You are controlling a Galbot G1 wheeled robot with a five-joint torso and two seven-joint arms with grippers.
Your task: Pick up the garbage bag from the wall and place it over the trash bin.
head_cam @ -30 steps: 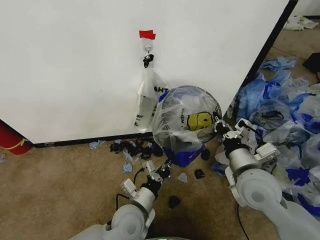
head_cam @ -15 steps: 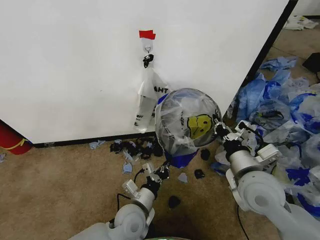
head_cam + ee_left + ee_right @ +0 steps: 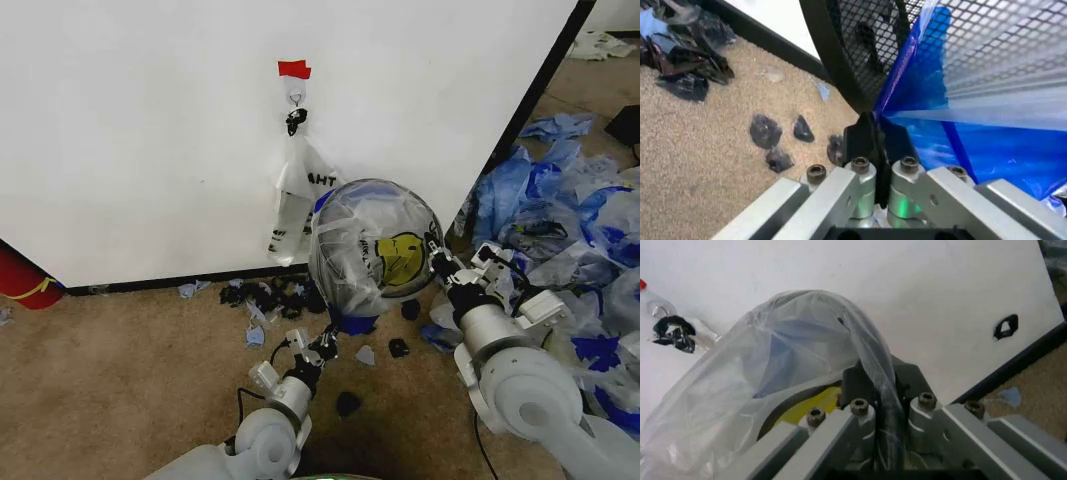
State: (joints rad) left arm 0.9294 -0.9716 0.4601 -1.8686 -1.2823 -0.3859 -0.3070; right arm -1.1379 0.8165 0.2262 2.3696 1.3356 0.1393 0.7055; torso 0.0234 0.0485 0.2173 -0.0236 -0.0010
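With the garbage bag (image 3: 375,250) stretched over the trash bin (image 3: 860,55) just in front of the wall (image 3: 150,130), the left gripper (image 3: 325,345) pinches its blue lower edge and the right gripper (image 3: 440,265) clamps film at the rim; both should draw down evenly, so nothing tears.

The garbage bag (image 3: 372,255) is see-through white with a yellow smiley, black lettering and blue patches down low. The trash bin (image 3: 867,45) is black mesh. The wall (image 3: 150,130) is plain white with black trim and a bit of red tape (image 3: 294,68) at top center. The carpet (image 3: 120,370) is tan.
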